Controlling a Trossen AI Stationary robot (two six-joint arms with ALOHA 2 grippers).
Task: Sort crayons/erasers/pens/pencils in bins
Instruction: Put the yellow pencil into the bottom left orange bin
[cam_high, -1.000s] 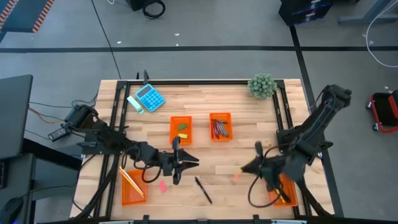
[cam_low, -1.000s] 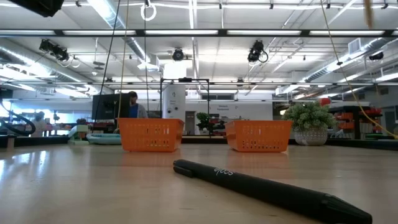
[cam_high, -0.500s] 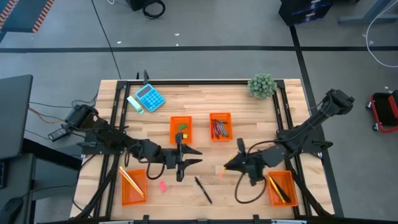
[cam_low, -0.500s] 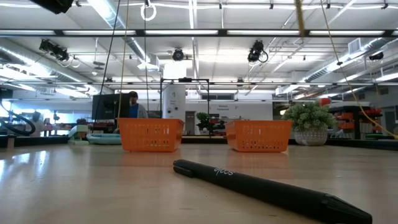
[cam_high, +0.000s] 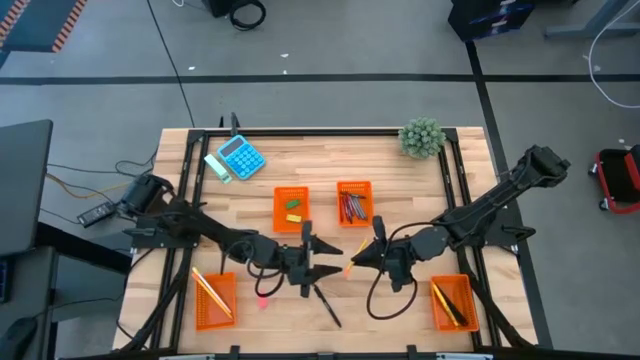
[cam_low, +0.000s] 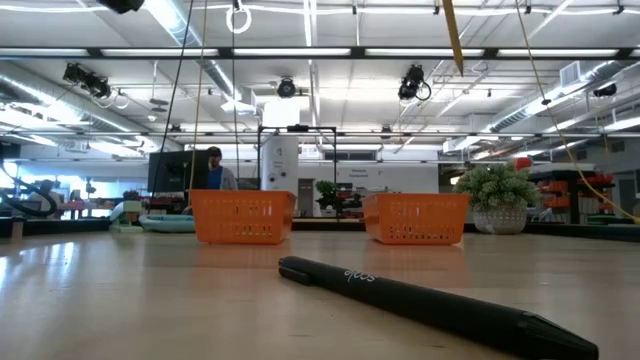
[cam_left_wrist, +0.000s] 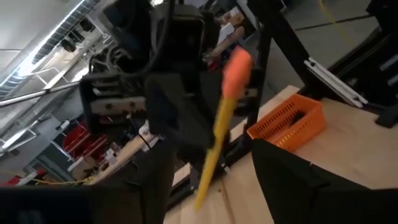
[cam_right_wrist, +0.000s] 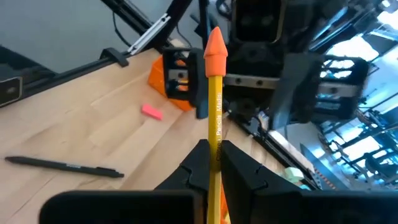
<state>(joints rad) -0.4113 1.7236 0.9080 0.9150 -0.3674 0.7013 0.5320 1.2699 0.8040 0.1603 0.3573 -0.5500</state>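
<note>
Yellow pencil sits clamped in the right gripper mid-table, facing the spread-fingered, empty left gripper, seen from above. Low down, a black pen lies before two bins. The right wrist shows fingers pinching the orange-tipped pencil.

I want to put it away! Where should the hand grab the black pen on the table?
Grab the black pen around the middle of its barrel, coming straight down from above with the fingers across it. It lies flat on the table, long and thin, with bare wood on both sides. The open left hand is nearest.
</note>
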